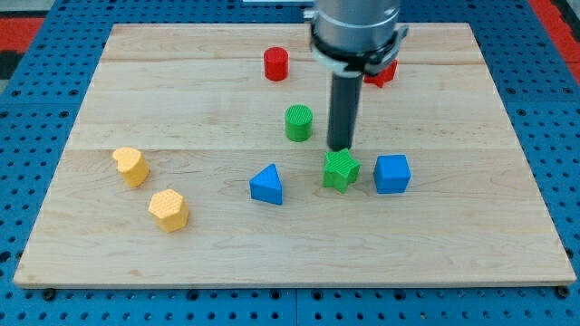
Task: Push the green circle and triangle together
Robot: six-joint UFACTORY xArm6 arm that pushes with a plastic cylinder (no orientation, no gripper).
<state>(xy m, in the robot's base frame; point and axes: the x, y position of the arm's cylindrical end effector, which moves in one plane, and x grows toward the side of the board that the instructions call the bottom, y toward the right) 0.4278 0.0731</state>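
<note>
tip (340, 148) sitting just behind the green star (341, 169), right of the green cylinder (299, 122); no fingers, just a rod; blue triangle (267, 185) lying left.

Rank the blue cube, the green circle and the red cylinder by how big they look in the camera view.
1. blue cube, largest
2. green circle
3. red cylinder, smallest, though it sits farthest back, so the last two are unsure.

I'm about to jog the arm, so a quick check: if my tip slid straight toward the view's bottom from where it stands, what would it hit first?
Most likely the green star-shaped block: my tip stands just above it in the view, seemingly at its top edge. The green circle lies up-left, off that line. Depth is hard to judge from one view.
</note>
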